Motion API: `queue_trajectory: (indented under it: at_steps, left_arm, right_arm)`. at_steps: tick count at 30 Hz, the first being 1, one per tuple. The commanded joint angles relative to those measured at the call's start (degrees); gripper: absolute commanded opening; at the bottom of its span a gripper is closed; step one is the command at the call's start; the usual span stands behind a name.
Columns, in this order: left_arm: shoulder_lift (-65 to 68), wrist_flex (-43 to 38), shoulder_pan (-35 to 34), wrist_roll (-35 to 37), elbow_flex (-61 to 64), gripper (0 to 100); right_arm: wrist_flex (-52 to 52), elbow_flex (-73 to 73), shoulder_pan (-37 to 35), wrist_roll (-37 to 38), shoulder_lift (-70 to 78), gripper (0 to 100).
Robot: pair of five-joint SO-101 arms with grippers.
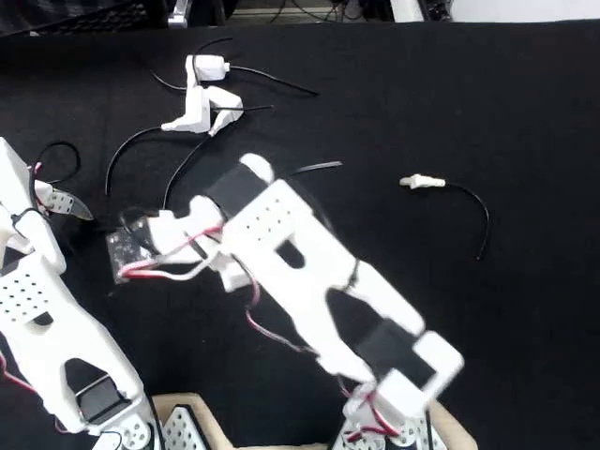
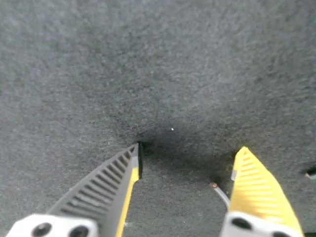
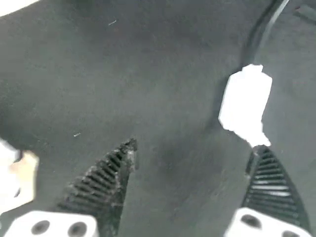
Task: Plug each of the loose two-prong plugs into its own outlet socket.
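Observation:
A loose white two-prong plug [image 1: 422, 182] with a curved black wire lies right of centre on the black cloth. A white outlet block [image 1: 194, 112] lies at the back left, with two white plugs [image 1: 208, 67] [image 1: 226, 114] against it. My right gripper [image 3: 192, 148] is open well above the cloth. Another white plug [image 3: 245, 103] lies beside one of its fingertips [image 3: 257, 153], its black wire leading away. From above, that gripper [image 1: 131, 246] sits left of centre. My left gripper [image 2: 190, 150] is open over bare cloth at the far left [image 1: 73, 206].
Thin black wires [image 1: 141, 141] trail across the cloth between the outlet block and my right gripper. A wire end [image 2: 216, 187] lies near one left finger. The right arm's white body [image 1: 309, 272] crosses the table's middle. Open cloth lies to the right.

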Motion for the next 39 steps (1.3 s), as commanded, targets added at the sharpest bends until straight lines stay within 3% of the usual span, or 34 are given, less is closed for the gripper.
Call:
queue_trajectory:
  at_steps: [1,8,15,22,27,29,35,39]
  left_arm:
    - [0.2,-1.8,-0.4,0.0,-0.3,30]
    - [0.2,-1.8,-0.4,0.0,-0.3,30]
    - [0.2,-1.8,-0.4,-0.1,-0.2,30]
    - [0.2,-1.7,-0.4,-0.1,-0.1,30]
    - [0.2,-1.7,-0.4,-0.1,-0.1,30]
    - [0.2,-1.7,-0.4,-0.1,-0.1,30]
    - [0.2,-1.7,-0.4,-0.1,-0.1,30]
    - [0.2,-1.7,-0.4,-0.1,-0.1,30]
  right_arm:
    - [-0.3,-9.9,1.1,2.0,8.0,35.3]
    - [0.1,-30.2,5.9,2.1,31.4,35.0]
    - [0.1,-48.7,6.2,2.5,50.0,35.0]
    - [0.4,-62.2,6.5,3.0,63.7,35.0]
    - [2.5,-66.9,7.9,2.4,65.8,34.7]
    - [2.5,-67.0,8.0,2.4,65.8,30.4]
    - [2.5,-67.5,8.4,2.4,65.7,4.7]
    - [2.5,-69.5,8.6,2.5,65.7,2.1]
